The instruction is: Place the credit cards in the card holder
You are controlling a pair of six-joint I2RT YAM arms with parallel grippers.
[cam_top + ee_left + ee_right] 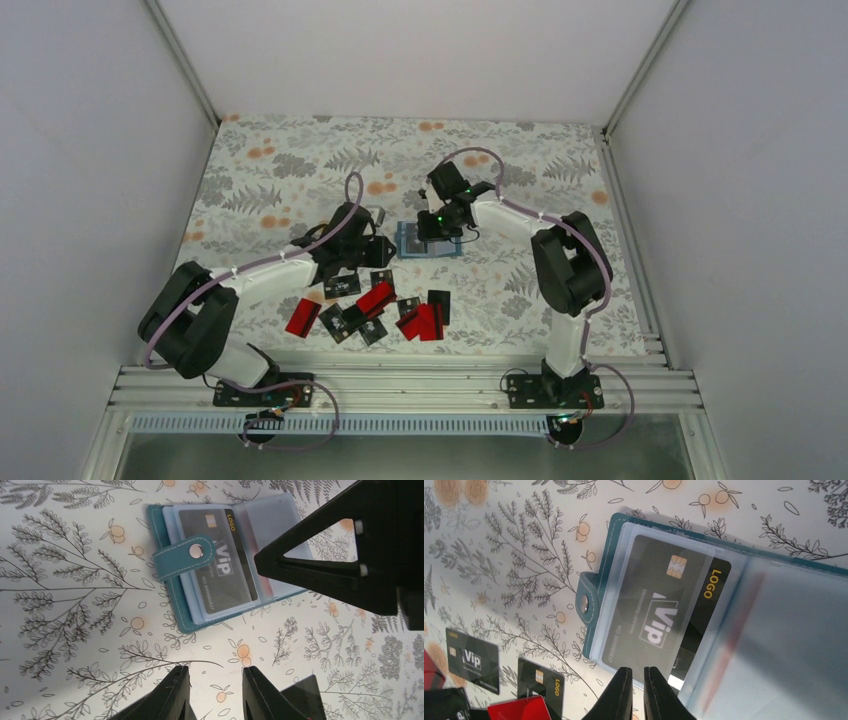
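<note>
So the card holder (412,245) is laid open flat in the middle of the desk (300,170). One black VIP card (215,565) is already tucked under a clear sleeve on its left page, and the snap strap (180,559) is sticking up beside it. The rest of the credit cards (375,298), red and black, are scattered nearer the arm bases, apart from the holder.

The right tool (638,696) is seen pinched nearly together, tips down at the near edge of the pages. Whether a sleeve edge is nipped in there can't be told. The left tool (215,694) is parted a moderate way with nothing seen between its fingers, and it hovers just beside the holder.

Best guess at the step: the pages get pinned by the right while the next card is fetched by the left. To do it well:
- Pressure should be put on the floppy right-hand sleeves (784,645) so the holder isn't dragged.
- A card lying alone should be chosen over one in an overlapped heap.
- One edge should be tipped up first, since thin cards on a flat surface are awkward to lift.
- The card should be lined up square with the sleeve mouth before it's slid in.

Pose-wise, the right arm is folded at the elbow with the wrist pitched down over the holder. The left arm is stretched low toward the centre.
</note>
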